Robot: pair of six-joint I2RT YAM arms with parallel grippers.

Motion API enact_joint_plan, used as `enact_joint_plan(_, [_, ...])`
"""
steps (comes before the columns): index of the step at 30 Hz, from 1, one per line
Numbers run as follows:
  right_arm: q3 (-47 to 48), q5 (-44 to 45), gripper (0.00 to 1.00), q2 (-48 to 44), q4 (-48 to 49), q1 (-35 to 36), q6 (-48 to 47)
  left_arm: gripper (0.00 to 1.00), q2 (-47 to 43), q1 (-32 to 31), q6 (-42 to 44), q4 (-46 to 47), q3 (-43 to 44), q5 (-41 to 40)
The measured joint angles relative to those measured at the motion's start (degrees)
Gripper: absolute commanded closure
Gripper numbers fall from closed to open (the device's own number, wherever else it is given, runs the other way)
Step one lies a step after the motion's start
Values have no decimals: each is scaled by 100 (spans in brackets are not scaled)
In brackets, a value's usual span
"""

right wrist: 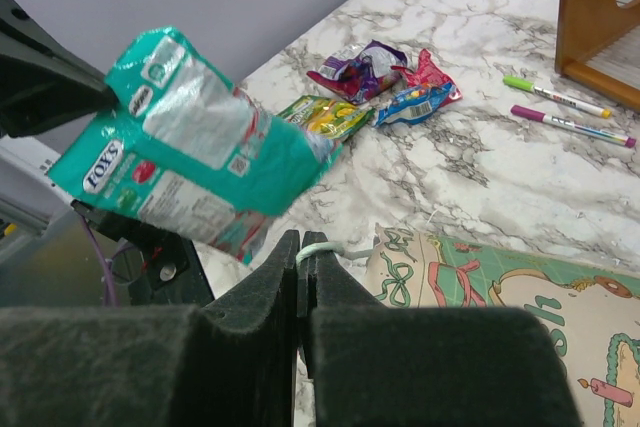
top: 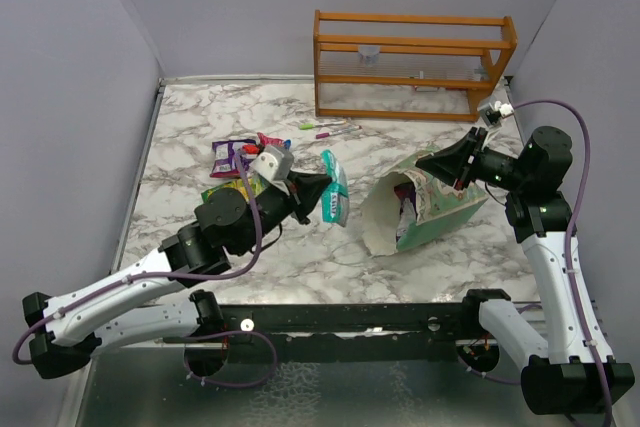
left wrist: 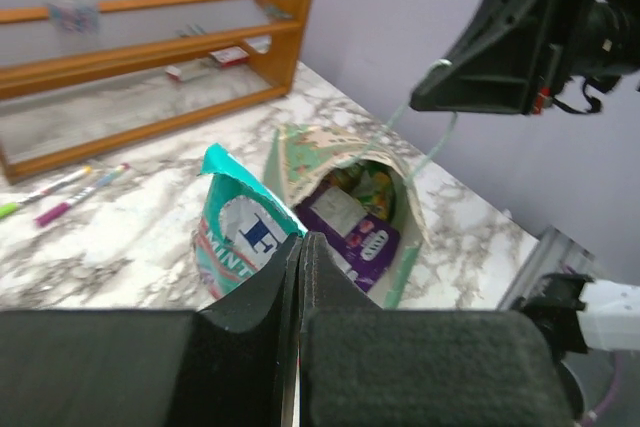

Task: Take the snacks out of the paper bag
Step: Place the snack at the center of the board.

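Both arms grip: the left jaws clamp a teal mint packet (top: pixel 335 195) near the paper bag (top: pixel 440 212) mouth, while the right jaws pinch its white string handle (right wrist: pixel 320 247).

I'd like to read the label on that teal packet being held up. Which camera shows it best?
The right wrist view: the teal packet fills much of the frame, nearly whole, its printing legible. The left wrist view shows it partly hidden behind the left end effector; the top view shows it small, beside the paper bag.
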Motion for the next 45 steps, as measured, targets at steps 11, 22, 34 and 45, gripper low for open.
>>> enact_joint_plan(11, [0,0,99,0,0,0,0,100,306,297,297,-1445,922,-2033])
enact_joint_plan(22, [0,2,99,0,-39,2,-9,100,1674,2577,243,-2570,1504,-981])
enact_joint_plan(34, [2,7,99,24,-50,4,-44,100,2745,4120,219,-2767,1440,289])
enact_joint_plan(45, [2,7,98,157,4,4,-33,100,3287,4518,269,-2588,1032,-369])
